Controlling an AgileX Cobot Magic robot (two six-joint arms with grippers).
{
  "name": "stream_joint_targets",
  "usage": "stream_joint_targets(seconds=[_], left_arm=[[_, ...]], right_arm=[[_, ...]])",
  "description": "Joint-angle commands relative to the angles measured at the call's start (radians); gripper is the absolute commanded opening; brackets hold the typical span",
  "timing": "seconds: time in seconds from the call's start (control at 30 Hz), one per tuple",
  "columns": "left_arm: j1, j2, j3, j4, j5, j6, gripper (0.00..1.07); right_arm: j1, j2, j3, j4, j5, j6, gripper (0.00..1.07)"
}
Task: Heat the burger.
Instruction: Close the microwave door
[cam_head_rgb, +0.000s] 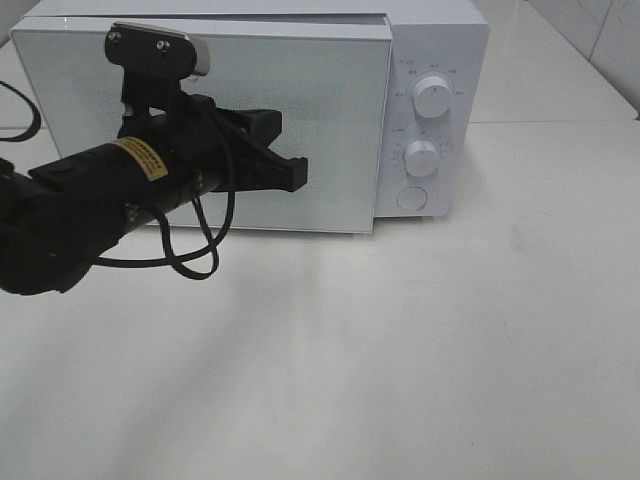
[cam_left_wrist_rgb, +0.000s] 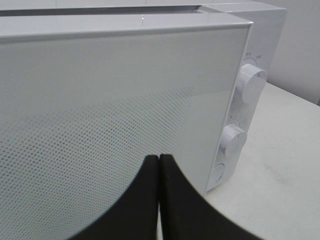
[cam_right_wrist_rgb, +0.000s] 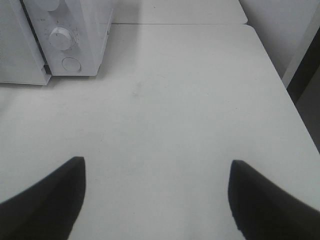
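The burger is out of view in every frame. A white microwave stands at the back of the table, its dotted glass door turned across the front so the inside is hidden. My left gripper hangs shut and empty just in front of the door's middle. The left wrist view shows its fingertips pressed together near the door. My right gripper is open with nothing between its fingers, above the bare table to the right of the microwave; it is outside the exterior high view.
The control panel carries an upper knob, a lower knob and a round button. The white table spreads in front of and right of the microwave. A black cable loops under the left arm.
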Motion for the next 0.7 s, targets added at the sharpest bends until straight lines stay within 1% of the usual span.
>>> stream_joint_targets(seconds=[0.03,0.2,0.27,0.3,0.37,0.47,0.53,0.57,0.7], left_arm=[[-0.008,0.037,-0.059,-0.038,-0.004,0.019,0.00],[-0.008,0.055,-0.095,-0.063,-0.006,0.019,0.00],[-0.008,0.088,-0.138,-0.073,-0.002,0.019,0.00],[-0.008,0.088,-0.138,-0.073,-0.002,0.019,0.00],[-0.008,0.114,-0.173,-0.077,0.005,0.019,0.00],[-0.008,0.123,-0.186,-0.080,0.006,0.019,0.00],[-0.008,0.154,-0.236,-0.089,0.023,0.019,0.00],[-0.008,0.154,-0.236,-0.089,0.023,0.019,0.00],[-0.008,0.189,-0.294,-0.089,0.048,0.019,0.00]], right_arm=[[-0.001,-0.026,0.006,-0.004,-0.007,-0.008,0.76],[-0.001,-0.026,0.006,-0.004,-0.007,-0.008,0.76],[-0.001,-0.026,0.006,-0.004,-0.007,-0.008,0.76],[-0.001,-0.026,0.006,-0.004,-0.007,-0.008,0.76],[-0.001,-0.026,0.006,-0.004,-0.007,-0.008,0.76],[-0.001,-0.026,0.006,-0.004,-0.007,-0.008,0.76],[-0.001,-0.026,0.006,-0.004,-0.007,-0.008,0.76],[-0.001,-0.026,0.006,-0.004,-0.007,-0.008,0.76],[-0.001,-0.026,0.006,-0.004,-0.007,-0.008,0.76]])
